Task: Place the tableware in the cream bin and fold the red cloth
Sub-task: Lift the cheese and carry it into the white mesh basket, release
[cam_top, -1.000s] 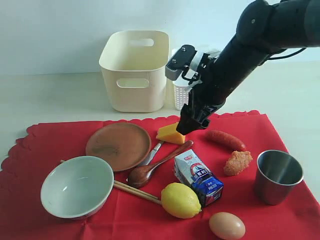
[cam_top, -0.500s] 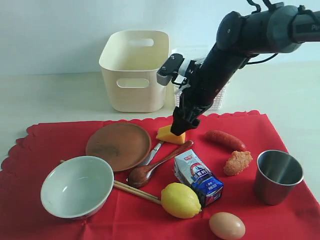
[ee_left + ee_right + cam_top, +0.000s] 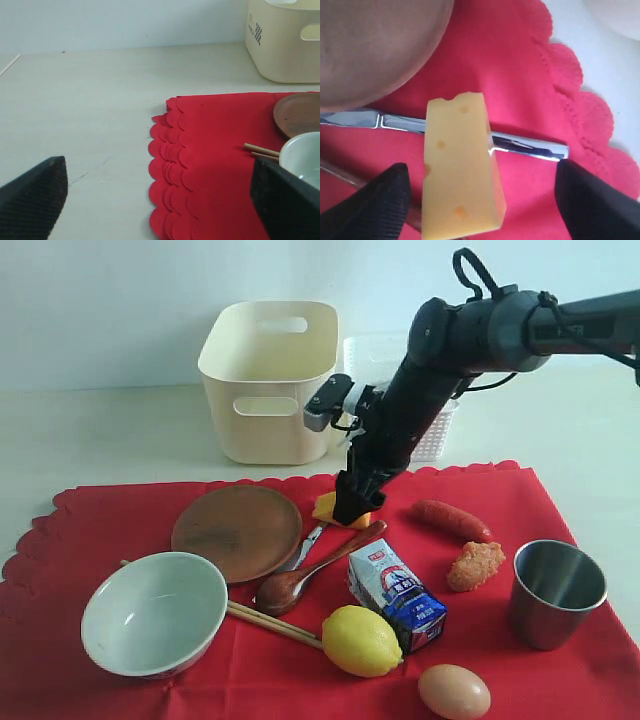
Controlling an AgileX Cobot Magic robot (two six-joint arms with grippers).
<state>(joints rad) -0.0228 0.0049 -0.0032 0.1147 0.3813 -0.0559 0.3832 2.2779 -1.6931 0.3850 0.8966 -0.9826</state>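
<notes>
The red cloth [image 3: 120,515] lies spread on the table. On it are the grey-white bowl [image 3: 153,612], brown plate [image 3: 237,530], wooden spoon [image 3: 300,580], slim metal utensil [image 3: 530,145], chopsticks [image 3: 272,623] and steel cup [image 3: 556,592]. The cream bin [image 3: 268,380] stands behind the cloth. My right gripper [image 3: 352,508] is open and low over a yellow cheese wedge [image 3: 460,165], which lies across the utensil between the fingers. My left gripper [image 3: 160,205] is open above the cloth's scalloped left edge [image 3: 165,165], with nothing between its fingers.
A white perforated basket [image 3: 437,435] stands behind my right arm, beside the bin. Food lies on the cloth: a sausage [image 3: 452,520], a fried piece [image 3: 476,565], a milk carton [image 3: 398,595], a lemon [image 3: 361,640] and an egg [image 3: 454,691].
My right arm has swung left and lowered, bringing its open gripper down around the cheese wedge. Nothing on the cloth has moved.
</notes>
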